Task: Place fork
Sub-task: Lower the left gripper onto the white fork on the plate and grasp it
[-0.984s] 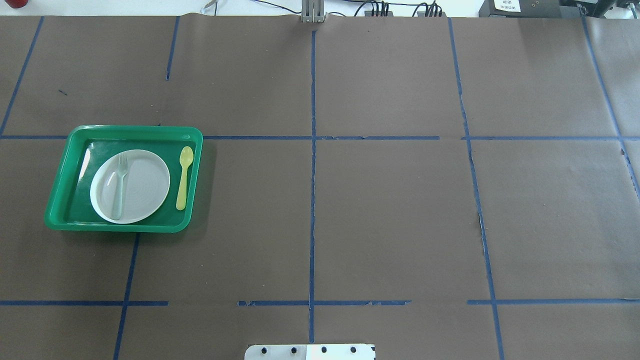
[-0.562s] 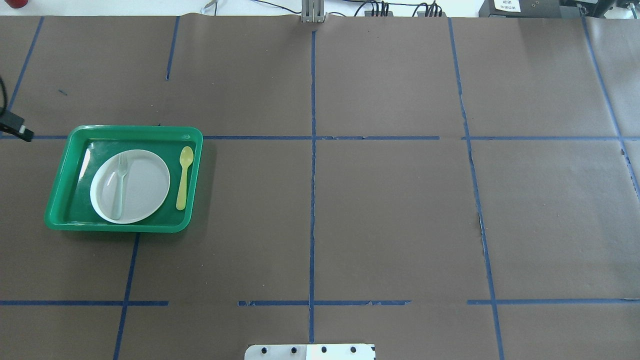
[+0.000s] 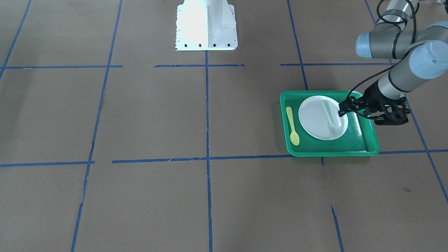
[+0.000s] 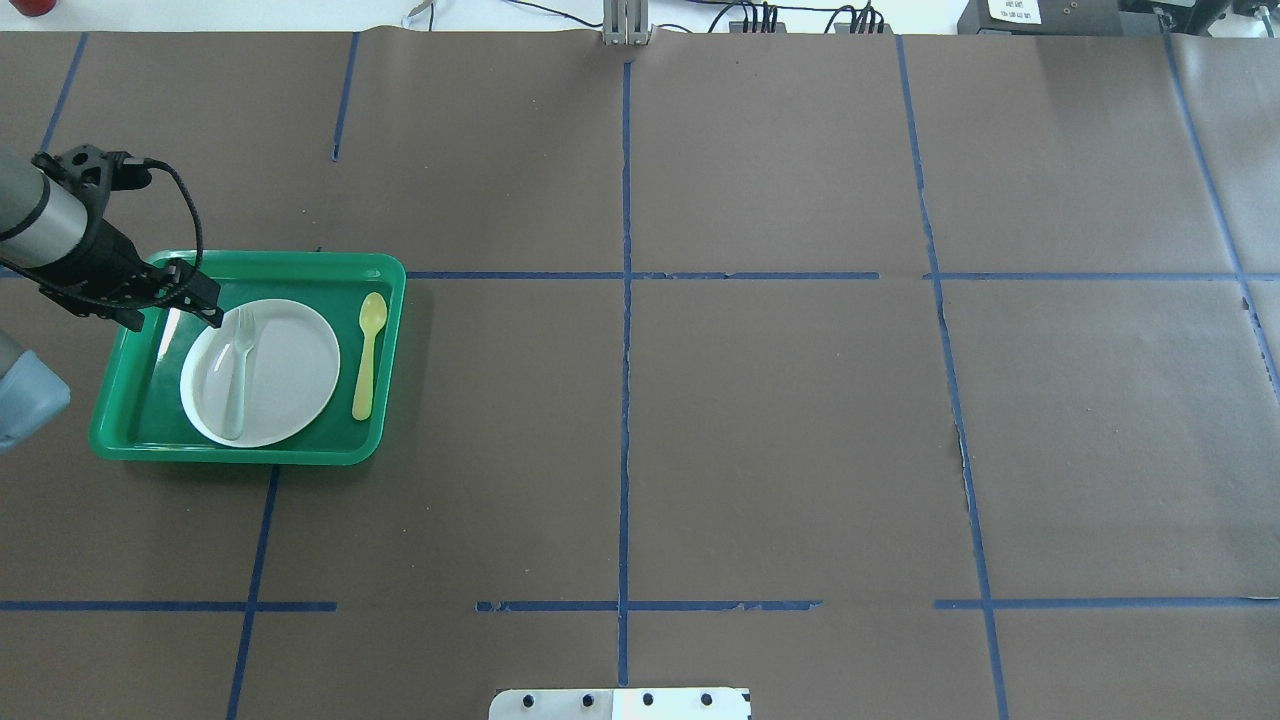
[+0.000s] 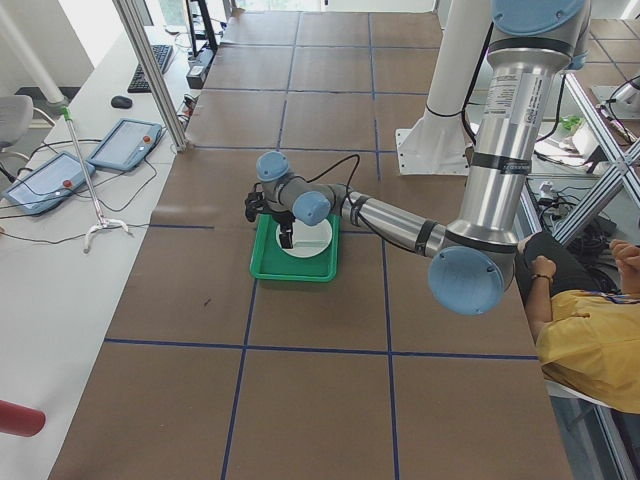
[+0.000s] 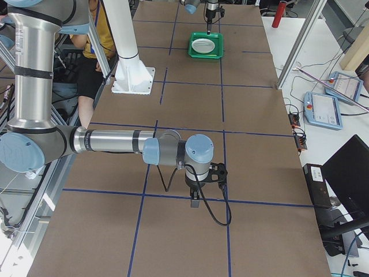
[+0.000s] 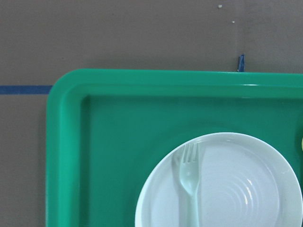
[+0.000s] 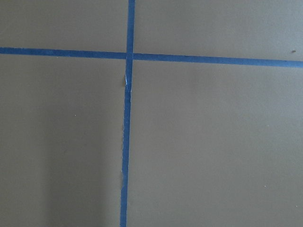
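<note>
The pale mint fork (image 4: 238,375) lies on a white plate (image 4: 290,375) inside a green tray (image 4: 290,262), tines pointing away from me. It also shows in the front view (image 3: 330,119) and the left wrist view (image 7: 191,189). My left gripper (image 4: 208,308) hangs above the tray's left part, just left of the fork's tines. It holds nothing and its fingers are wide open. In the front view, the left gripper (image 3: 340,112) is at the plate's edge. My right gripper (image 6: 195,203) shows only in the exterior right view, far from the tray; it holds nothing, but I cannot tell how far it is open.
A yellow spoon (image 4: 368,355) lies in the tray to the right of the plate. The table is brown paper with blue tape lines. The robot's white base plate (image 4: 620,703) is at the near edge.
My left arm has come in from the left edge of the overhead view and its gripper now hangs over the tray's left side. Fork, plate and spoon have not moved.
</note>
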You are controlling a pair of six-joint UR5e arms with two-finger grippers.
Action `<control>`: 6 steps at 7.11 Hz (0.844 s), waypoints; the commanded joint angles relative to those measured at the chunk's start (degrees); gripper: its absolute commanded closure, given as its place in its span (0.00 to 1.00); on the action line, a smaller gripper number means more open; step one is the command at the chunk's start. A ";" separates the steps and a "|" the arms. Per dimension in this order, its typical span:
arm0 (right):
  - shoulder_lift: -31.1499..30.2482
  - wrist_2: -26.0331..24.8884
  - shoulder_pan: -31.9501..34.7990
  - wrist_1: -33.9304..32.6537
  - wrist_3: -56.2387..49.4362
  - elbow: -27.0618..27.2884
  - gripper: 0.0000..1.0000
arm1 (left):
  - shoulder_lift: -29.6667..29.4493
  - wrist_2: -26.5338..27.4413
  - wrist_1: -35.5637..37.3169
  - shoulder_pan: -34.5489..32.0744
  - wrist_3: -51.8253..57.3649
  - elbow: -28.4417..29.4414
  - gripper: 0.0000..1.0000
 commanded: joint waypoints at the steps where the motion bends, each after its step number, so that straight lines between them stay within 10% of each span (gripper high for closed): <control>1: 0.00 0.00 0.00 0.00 -0.05 0.00 0.00 | -2.16 2.34 -2.07 3.77 -3.93 3.25 0.07; 6: 0.00 0.00 0.00 0.00 0.04 0.00 0.00 | -2.96 2.25 -2.42 4.92 -3.93 6.60 0.28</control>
